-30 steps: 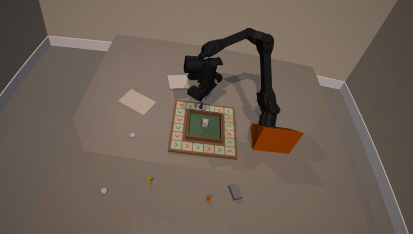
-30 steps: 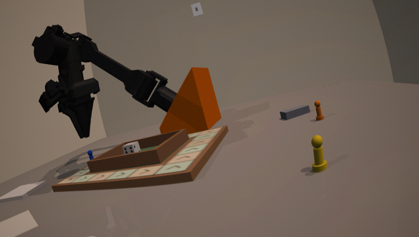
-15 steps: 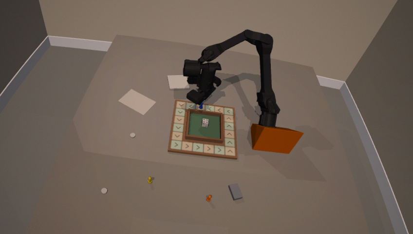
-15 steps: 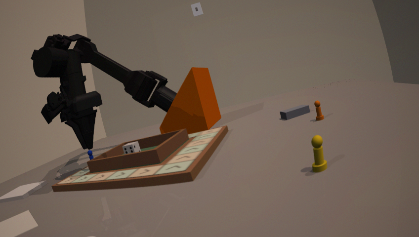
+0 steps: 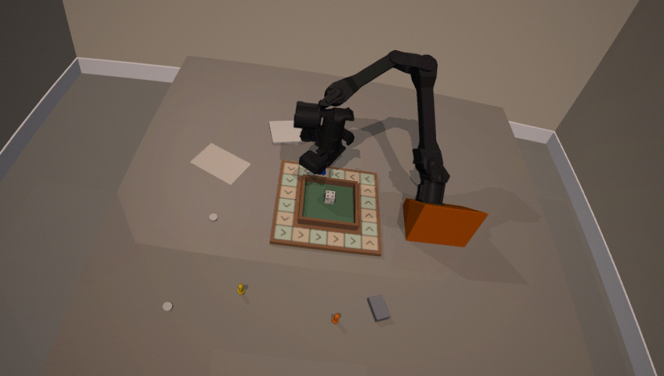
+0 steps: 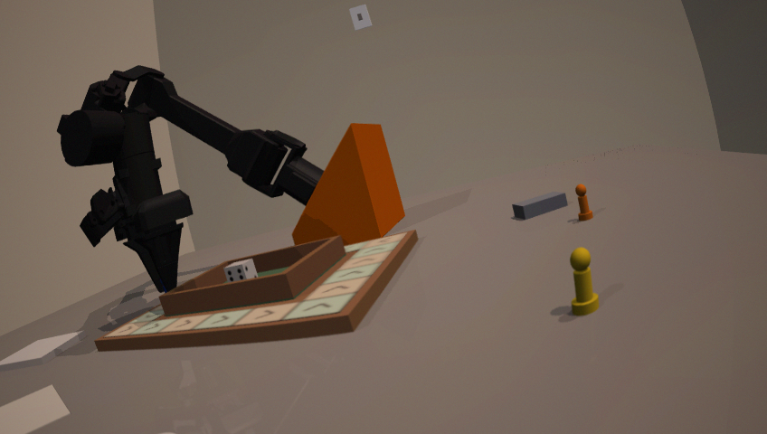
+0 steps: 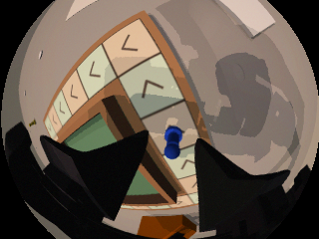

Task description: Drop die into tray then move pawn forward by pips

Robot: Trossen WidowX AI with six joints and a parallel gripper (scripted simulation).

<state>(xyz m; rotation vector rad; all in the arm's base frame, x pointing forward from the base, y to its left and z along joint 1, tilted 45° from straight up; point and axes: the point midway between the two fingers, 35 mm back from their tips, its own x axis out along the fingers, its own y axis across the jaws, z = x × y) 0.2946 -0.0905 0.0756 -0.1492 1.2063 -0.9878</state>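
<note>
Black fingers of the gripper (image 7: 171, 159) are standing half open on either side of the small blue pawn (image 7: 173, 142) in the wrist view, and they are holding nothing; whether they are touching it I cannot tell. The pawn is standing upright on a beige arrow square, just outside the tray's wooden wall.

Seen from the top, the gripper (image 5: 318, 168) is hanging at the 12 o'clock edge of the board (image 5: 326, 246). The white die (image 5: 330, 197) is lying in the middle of the green tray (image 5: 328, 225), four pips on top.

Further out from the board, a yellow pawn (image 5: 240, 289) is at 7 o'clock, an orange pawn (image 5: 335, 318) and a grey block (image 5: 378, 308) near 6 o'clock. The arm's orange base (image 5: 440, 225) is sitting at 3 o'clock.
</note>
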